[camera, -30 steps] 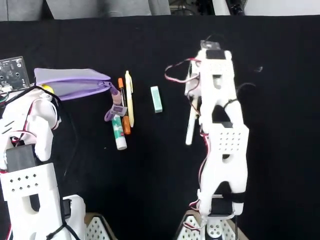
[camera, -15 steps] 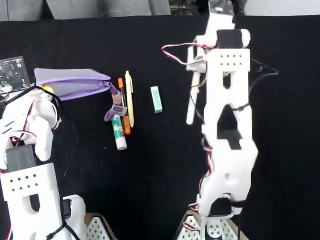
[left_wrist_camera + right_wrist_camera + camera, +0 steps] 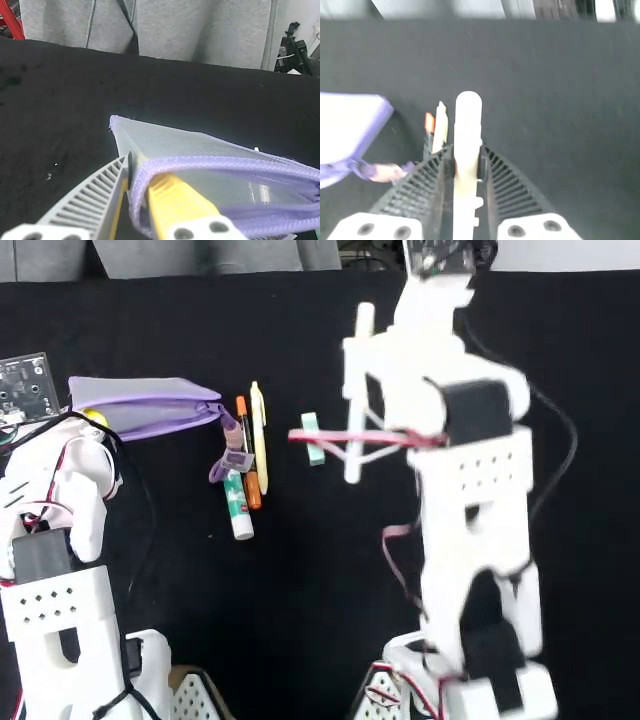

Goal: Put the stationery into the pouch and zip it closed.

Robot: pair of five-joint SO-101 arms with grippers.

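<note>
The right gripper [image 3: 467, 156] was clamped on a white pen [image 3: 468, 120], raised above the table [image 3: 200, 580], likely for carrying to the pouch [image 3: 140, 405]. The left gripper [image 3: 139, 172] pinched the pouch's edge, seemingly to steady it; other pens [image 3: 250, 455] and an eraser [image 3: 312, 426] lay nearby

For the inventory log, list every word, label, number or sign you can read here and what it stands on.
Nothing here reads clearly.
White tube beside the pens: green print on its label, too small to read.
Circuit board at the table's left: pale markings, too small to read.
Pouch and white pen: no print visible.
</note>
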